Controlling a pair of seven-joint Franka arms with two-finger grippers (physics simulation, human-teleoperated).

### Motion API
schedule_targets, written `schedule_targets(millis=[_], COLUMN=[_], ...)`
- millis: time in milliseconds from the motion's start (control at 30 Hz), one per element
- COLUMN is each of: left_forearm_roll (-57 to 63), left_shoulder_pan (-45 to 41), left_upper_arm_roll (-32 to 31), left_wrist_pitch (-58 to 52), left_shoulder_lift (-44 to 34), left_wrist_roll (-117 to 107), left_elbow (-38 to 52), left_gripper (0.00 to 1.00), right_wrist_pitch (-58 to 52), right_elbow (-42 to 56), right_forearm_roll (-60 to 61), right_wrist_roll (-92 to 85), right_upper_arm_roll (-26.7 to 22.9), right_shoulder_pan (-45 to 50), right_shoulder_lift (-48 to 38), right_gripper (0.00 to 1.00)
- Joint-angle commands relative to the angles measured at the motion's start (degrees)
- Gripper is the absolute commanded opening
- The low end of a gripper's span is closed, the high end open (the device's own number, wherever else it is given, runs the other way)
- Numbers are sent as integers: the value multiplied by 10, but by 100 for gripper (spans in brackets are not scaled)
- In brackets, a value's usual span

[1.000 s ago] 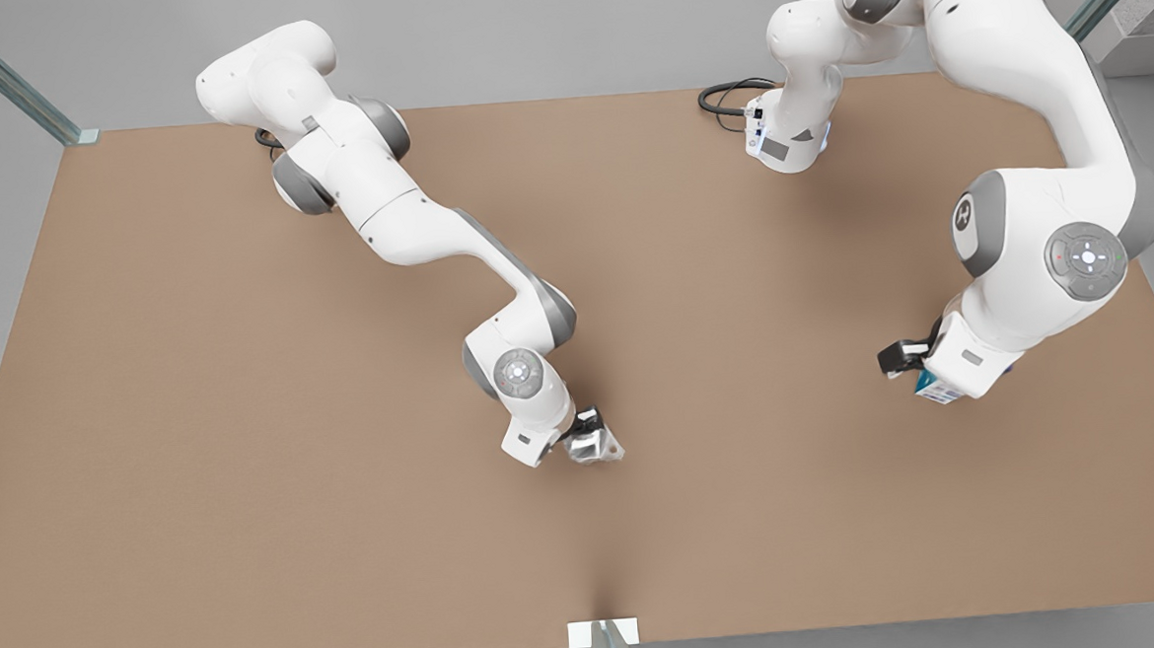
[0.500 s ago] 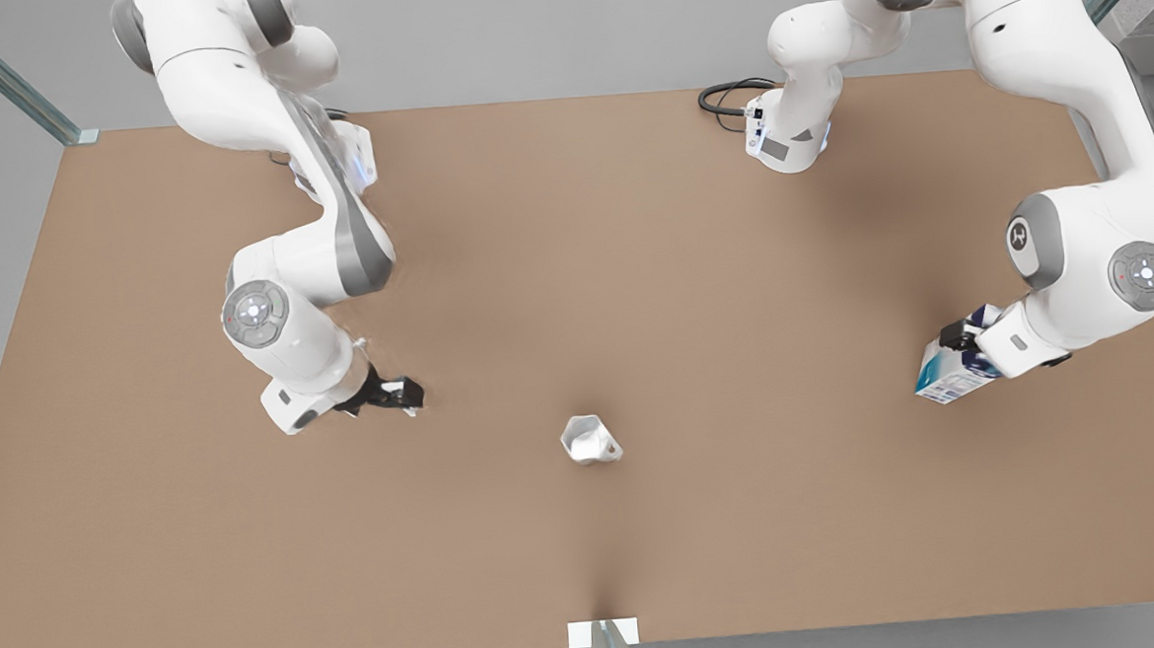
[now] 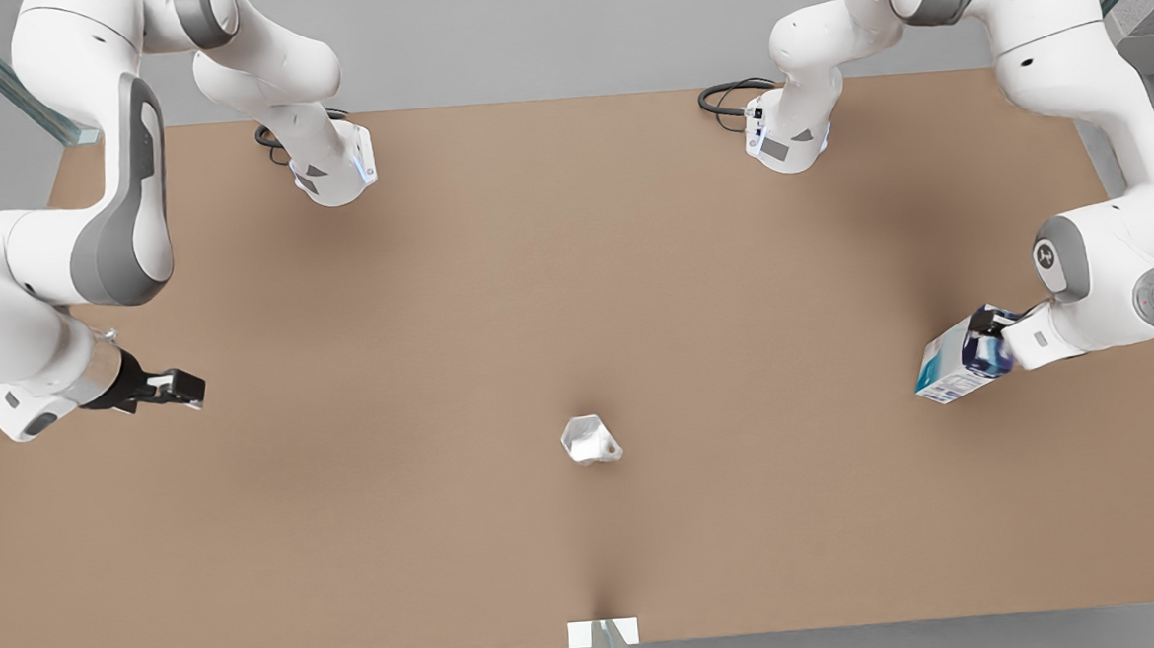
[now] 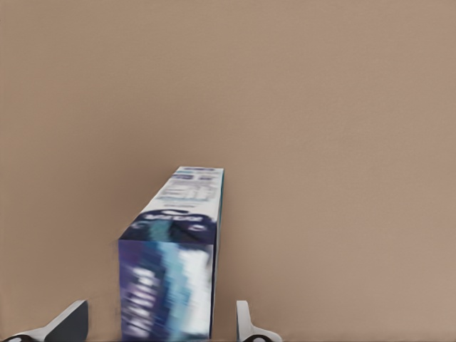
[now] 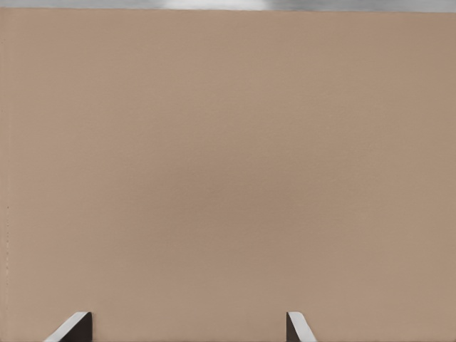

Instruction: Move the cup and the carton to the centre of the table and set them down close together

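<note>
Your left claw (image 3: 985, 347) is straddling the carton (image 3: 953, 368) by the desk (image 3: 574, 265) edge, fingers apart; your right claw (image 3: 180, 389) is hanging wide and empty, the cup (image 3: 590, 440) sitting mid-desk.

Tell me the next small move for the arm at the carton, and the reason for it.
Probably close the left gripper on the white carton with teal and dark blue printing: its fingers flank the box with gaps on both sides, near the light-brown table's edge. The silvery faceted cup already stands mid-table, and the right gripper waits open far off.
</note>
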Motion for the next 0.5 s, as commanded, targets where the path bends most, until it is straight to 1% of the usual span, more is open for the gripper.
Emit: schedule_targets(millis=[0,100,167,200,267,300,333,400,467], left_forearm_roll=[1,1,1,1,1,1,1,1,1], left_shoulder_pan=[1,1,1,1,1,1,1,1,1], left_upper_arm_roll=[0,0,0,0,0,0,0,0,0], left_wrist_pitch=[0,0,4,4,8,5,5,4,3], left_shoulder_lift=[0,6,29,37,47,46,44,44,44], left_wrist_roll=[0,0,1,0,1,1,0,1,0], left_elbow=[0,0,4,4,4,4,4,4,4], left_gripper=[100,100,100,100,100,82,70,65,65], right_wrist_pitch=[0,8,3,1,1,2,2,2,1], right_elbow=[0,6,9,31,41,41,41,41,41], right_forearm_roll=[-4,16,7,4,6,5,4,5,6], right_wrist_roll=[0,-2,-3,-2,-2,-2,-2,-2,0], right_upper_arm_roll=[0,-1,-1,-1,-1,-2,-2,-2,-2], right_shoulder_pan=[0,-3,-3,-2,-4,-4,-5,-4,-3], right_shoulder_lift=[1,13,11,12,19,20,20,22,22], right_gripper=[100,100,100,100,100,100,100,100,100])
